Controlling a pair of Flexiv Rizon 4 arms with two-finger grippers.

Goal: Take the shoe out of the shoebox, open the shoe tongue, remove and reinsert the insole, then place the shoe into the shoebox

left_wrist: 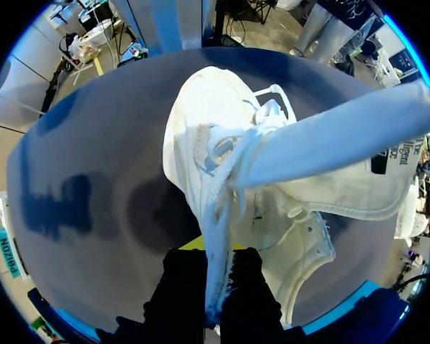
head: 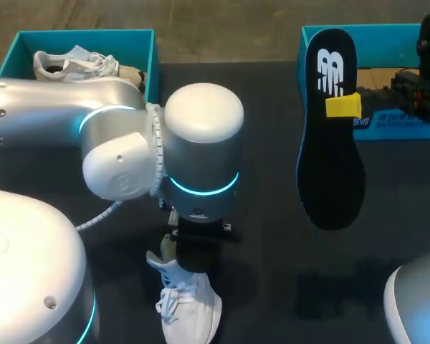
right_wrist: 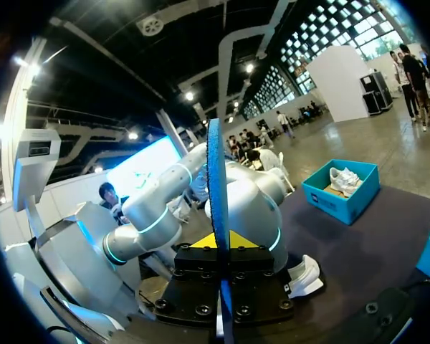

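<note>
A white shoe (head: pixel 188 302) lies on the dark table near the front edge. My left gripper (head: pixel 193 247) stands right over it, under the arm's big joint, and is shut on the shoe's tongue (left_wrist: pixel 216 236), which runs as a white mesh strip between its black fingers (left_wrist: pixel 183 287). The rest of the shoe (left_wrist: pixel 201 129) spreads out ahead of that gripper (left_wrist: pixel 213 276). At the back right my right gripper (head: pixel 342 106) is shut on the black insole (head: pixel 330 143) and holds it in the air. In the right wrist view the insole (right_wrist: pixel 215 172) stands edge-on between the fingers (right_wrist: pixel 220 266).
A teal shoebox (head: pixel 152 50) at the back left holds a second white shoe (head: pixel 75 64). Another teal box (head: pixel 387 129) sits at the back right, behind the insole. My left arm (head: pixel 129 143) spans the table's left half.
</note>
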